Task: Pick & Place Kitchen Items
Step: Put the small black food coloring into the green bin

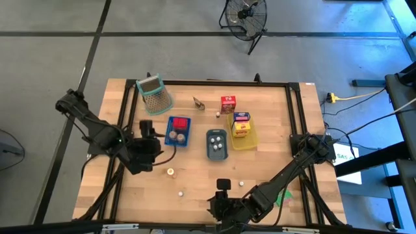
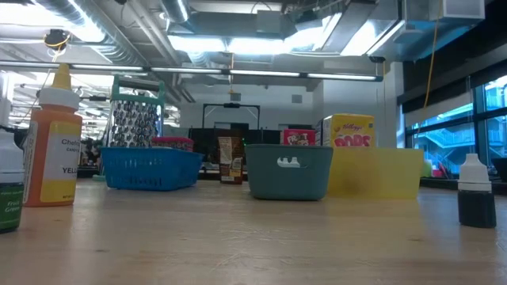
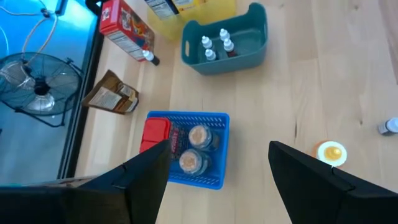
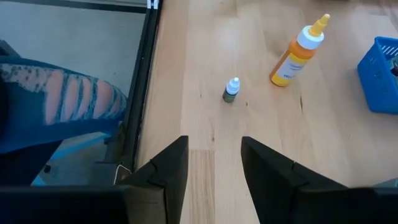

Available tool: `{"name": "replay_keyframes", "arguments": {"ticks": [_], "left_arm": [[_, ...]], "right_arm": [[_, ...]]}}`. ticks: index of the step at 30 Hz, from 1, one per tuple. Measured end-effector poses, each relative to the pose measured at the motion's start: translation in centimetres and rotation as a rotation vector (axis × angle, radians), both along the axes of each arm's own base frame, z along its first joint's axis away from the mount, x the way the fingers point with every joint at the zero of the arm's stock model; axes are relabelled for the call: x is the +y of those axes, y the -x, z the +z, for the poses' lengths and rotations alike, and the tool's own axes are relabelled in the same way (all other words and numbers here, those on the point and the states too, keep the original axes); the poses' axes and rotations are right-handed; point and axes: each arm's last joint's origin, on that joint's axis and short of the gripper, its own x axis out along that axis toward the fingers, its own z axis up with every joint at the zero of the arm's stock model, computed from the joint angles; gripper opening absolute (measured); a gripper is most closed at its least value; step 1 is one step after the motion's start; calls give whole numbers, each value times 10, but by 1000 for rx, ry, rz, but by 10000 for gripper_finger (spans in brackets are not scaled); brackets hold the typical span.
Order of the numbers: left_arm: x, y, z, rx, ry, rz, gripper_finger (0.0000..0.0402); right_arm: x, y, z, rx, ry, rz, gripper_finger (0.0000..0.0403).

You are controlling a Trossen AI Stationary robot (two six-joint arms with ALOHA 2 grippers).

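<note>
My left gripper (image 1: 153,151) (image 3: 217,155) hangs open above the table, just near-left of the blue tray (image 1: 177,130) (image 3: 214,121), touching nothing. In that tray lie a red-lidded container (image 3: 154,134) and two round jars (image 3: 194,148). My right gripper (image 1: 218,203) (image 4: 214,146) stands open over the near edge, nothing between its fingers. Ahead of it stand a yellow squeeze bottle (image 4: 297,55) (image 1: 170,172) and a small green bottle (image 4: 231,90) (image 1: 180,193), both upright on the wood. The grey-blue tray (image 1: 217,144) (image 3: 255,25) holds small white-capped bottles. The yellow tray (image 1: 247,140) holds cartons; a red carton (image 1: 227,104) stands behind it.
A green-rimmed grater (image 1: 155,93) stands at the far left and a brown pouch (image 1: 199,103) beside it. One small bottle (image 1: 241,183) (image 2: 475,194) stands near the right arm. Dark rails (image 1: 296,110) frame the table. Mostly bare wood lies between the trays and the near edge.
</note>
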Motion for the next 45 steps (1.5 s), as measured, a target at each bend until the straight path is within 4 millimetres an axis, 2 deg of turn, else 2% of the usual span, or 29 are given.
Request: {"name": "replay_keyframes", "arguments": {"ticks": [8,15,19,26,30,45], "left_arm": [[-7,-2,-16,-12,-17,-31,265],[-7,-2,-18,-11,-18,-30,267],[-7,-3,-18,-18,-11,-31,266],[-8,-3,-17,-39,26,2,267],[-8,-4,-17,-42,30,3,265],[-9,-4,-18,-39,27,3,267]], "right_arm": [[4,-3,3,-21,-69,43,152],[2,-10,7,-61,-79,54,157],[1,-11,7,-63,-80,51,180],[0,-11,7,-73,-71,15,256],[0,-11,7,-59,-85,32,285],[1,-11,7,-48,-134,36,293]]}}
